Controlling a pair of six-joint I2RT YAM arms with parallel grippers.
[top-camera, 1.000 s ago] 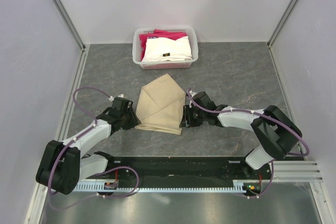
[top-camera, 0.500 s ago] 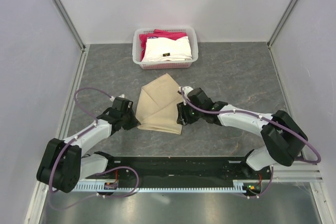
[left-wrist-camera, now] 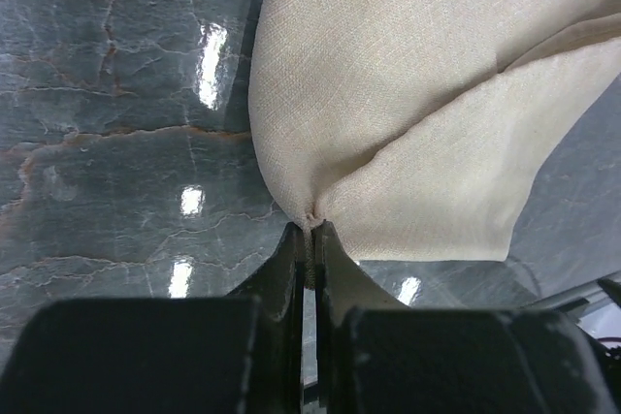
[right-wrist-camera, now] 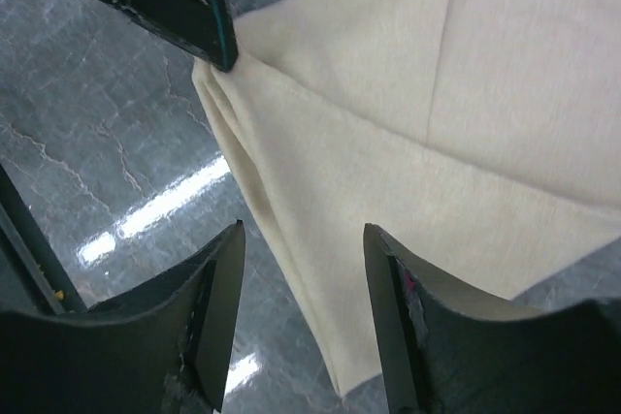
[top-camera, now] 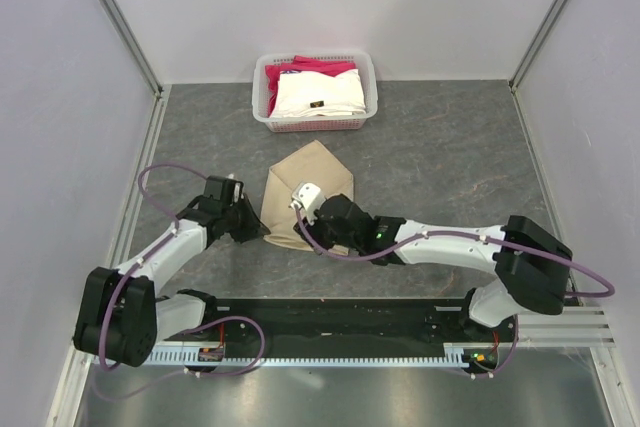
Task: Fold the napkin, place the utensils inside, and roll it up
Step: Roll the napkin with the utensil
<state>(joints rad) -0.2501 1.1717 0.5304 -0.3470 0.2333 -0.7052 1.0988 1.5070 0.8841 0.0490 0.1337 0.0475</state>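
The left tool [left-wrist-camera: 309, 244] pinches the napkin [left-wrist-camera: 417, 94] at a bunched edge; beyond the tool, cloth spreads across the table [left-wrist-camera: 116, 143].

Walled in on three sides by plain pale panels [top-camera: 330, 7], joined at the back corners by slim metal posts [top-camera: 120, 22]. Floored with a dark grey marbled tabletop [top-camera: 450, 147], glossy, catching white streaks of light [left-wrist-camera: 209, 50] up close. Edged along the near side by a metal rail [top-camera: 575, 327].

We can read no text, brand or number anywhere; the small dark tag [top-camera: 315, 104] on the white folded cloth [top-camera: 320, 89] is too tiny to make out.
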